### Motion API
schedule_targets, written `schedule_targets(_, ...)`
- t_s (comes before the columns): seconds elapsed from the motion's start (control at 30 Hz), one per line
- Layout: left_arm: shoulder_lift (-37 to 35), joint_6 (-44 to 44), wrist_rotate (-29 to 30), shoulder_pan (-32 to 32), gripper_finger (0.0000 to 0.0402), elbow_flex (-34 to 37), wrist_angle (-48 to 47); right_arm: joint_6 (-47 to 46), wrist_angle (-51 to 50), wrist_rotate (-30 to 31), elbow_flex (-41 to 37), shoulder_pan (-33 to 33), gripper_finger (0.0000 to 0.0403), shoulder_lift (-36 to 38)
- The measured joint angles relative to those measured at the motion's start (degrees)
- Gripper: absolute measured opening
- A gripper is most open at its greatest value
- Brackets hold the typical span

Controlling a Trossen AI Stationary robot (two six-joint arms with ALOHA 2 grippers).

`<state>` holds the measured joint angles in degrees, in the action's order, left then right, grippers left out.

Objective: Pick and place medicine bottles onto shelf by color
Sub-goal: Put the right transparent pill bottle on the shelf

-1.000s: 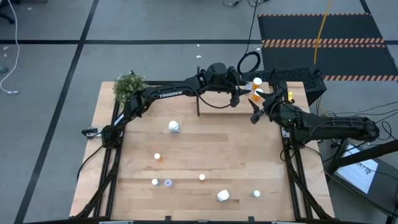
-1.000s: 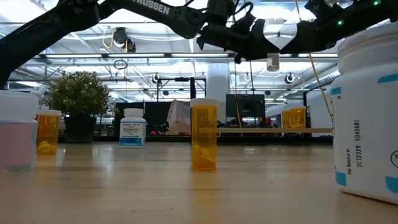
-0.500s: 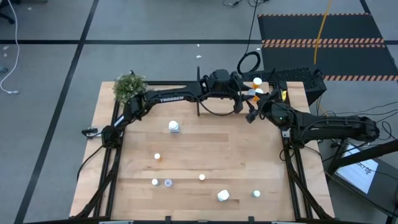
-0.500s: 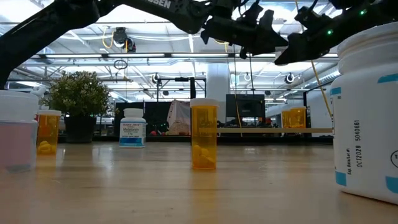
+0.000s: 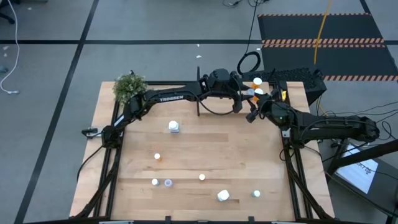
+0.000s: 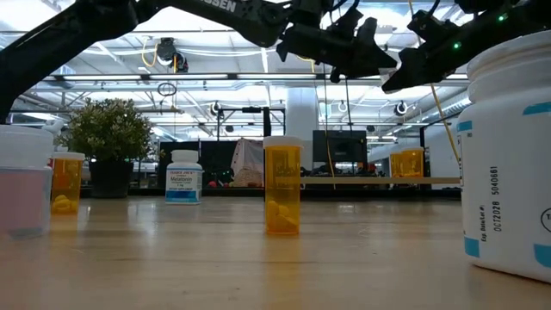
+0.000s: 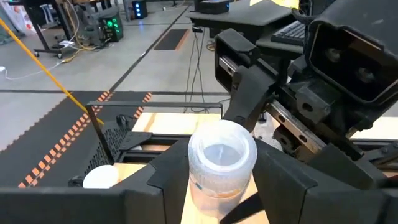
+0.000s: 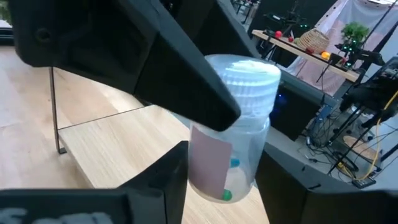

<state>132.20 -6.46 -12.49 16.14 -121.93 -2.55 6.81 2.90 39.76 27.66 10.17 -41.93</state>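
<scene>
Bottles stand scattered on the near half of the table (image 5: 205, 149): a big white one (image 6: 508, 164) closest in the low view, a pale one (image 6: 21, 176) at the other edge, then an orange bottle (image 6: 282, 185) mid-table. Farther back are a second orange one (image 6: 66, 181) and a white labelled bottle (image 6: 183, 176) near the plant (image 6: 108, 138) at the far left corner.

Beyond them, at the far right of the table, is the shelf (image 6: 362, 181), with an orange bottle (image 6: 407, 162) standing upright on it. Both arms reach in above this shelf and meet there, well off the board.

The left gripper (image 7: 221, 180) is closed partway on a clear bottle (image 7: 221, 155) with a white cap – the bottle sits upright between its two fingers, held in the air. The right gripper (image 8: 221, 180) comes at the same bottle from the opposite side; its fingers lie against the bottle's sides lower down, so both hands have hold of it at once. One left finger crosses over the bottle's shoulder in the right wrist view. Past the table lies grey floor with a striped mat (image 5: 323, 28).
</scene>
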Motion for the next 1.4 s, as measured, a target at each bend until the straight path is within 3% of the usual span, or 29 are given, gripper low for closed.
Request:
schedule_targets(0.33, -3.7, -1.0, 0.0, 1.0, 0.0302, 0.1, -11.7, -0.8, -0.9, -1.1, 0.0, 0.0, 0.0164, 1.2)
schedule_targets(0.47, -4.1, -1.0, -0.1, 2.0, 0.0326, 0.1, -16.4, -1.9, -1.1, -4.7, 0.0, 0.1, 0.0161, 2.1)
schedule_targets(0.67, -4.3, -0.5, -1.0, 2.6, 0.0302, 5.6, -14.0, -3.2, -0.8, -9.7, 0.0, 0.2, 0.0165, 2.0)
schedule_targets(0.97, -9.5, -2.1, -0.4, 1.2, 0.0238, 7.1, -20.2, -3.1, -1.0, -9.8, 0.0, 0.2, 0.0166, 1.9)
schedule_targets(1.2, -16.9, -4.7, 6.9, -1.6, 0.0207, 10.0, -30.5, -3.2, -1.0, -10.0, 0.0, 0.3, 0.0166, 1.9)
schedule_targets(1.3, -19.5, -1.2, 7.1, -3.8, 0.02, 18.1, -24.1, -4.1, -1.2, -10.1, 0.0, 0.3, 0.0166, 1.9)
schedule_targets(1.4, -21.6, 3.1, 7.2, -7.3, 0.0198, 28.8, -8.5, -4.6, 0.0, -11.5, -0.8, 0.3, 0.0166, 1.9)
